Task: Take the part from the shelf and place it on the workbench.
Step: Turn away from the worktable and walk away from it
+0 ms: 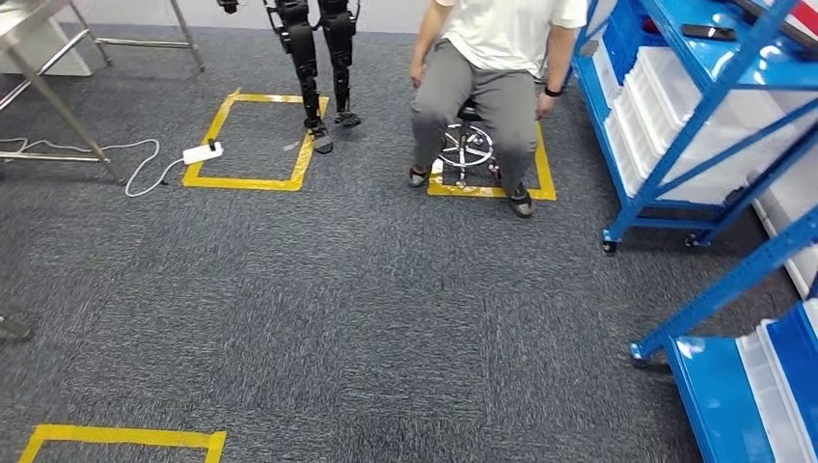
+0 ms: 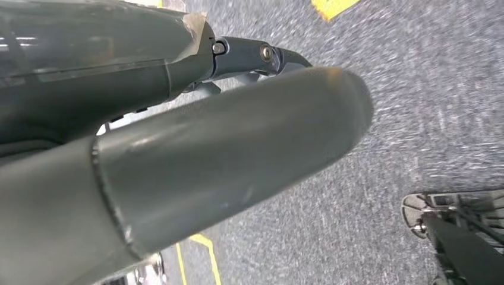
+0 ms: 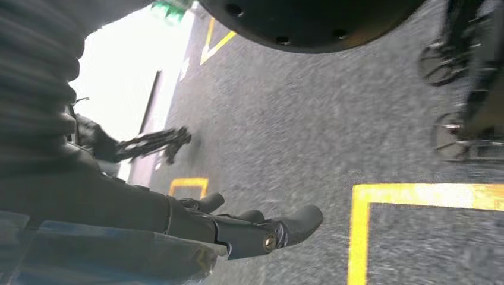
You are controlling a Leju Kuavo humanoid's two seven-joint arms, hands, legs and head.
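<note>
A blue shelf [image 1: 675, 145] with white bins [image 1: 666, 87] stands at the right, and a second blue shelf unit [image 1: 733, 386] is nearer at the lower right. A flat black object [image 1: 709, 32] lies on the upper blue shelf; I cannot tell which item is the part. A steel workbench [image 1: 29, 29] shows at the top left corner. My left hand [image 2: 226, 154] hangs over grey carpet, thumb large in front, dark fingers [image 2: 261, 56] stretched out behind it, nothing in it. My right hand [image 3: 238, 228] also hangs over carpet, fingers extended and holding nothing.
A person [image 1: 492, 68] sits on a wheeled stool [image 1: 466, 145] to the left of the far shelf. Another robot's black legs [image 1: 318, 68] stand by a yellow taped square [image 1: 251, 181]. A white power strip [image 1: 203, 152] with a cable lies near the workbench legs. Open carpet lies ahead.
</note>
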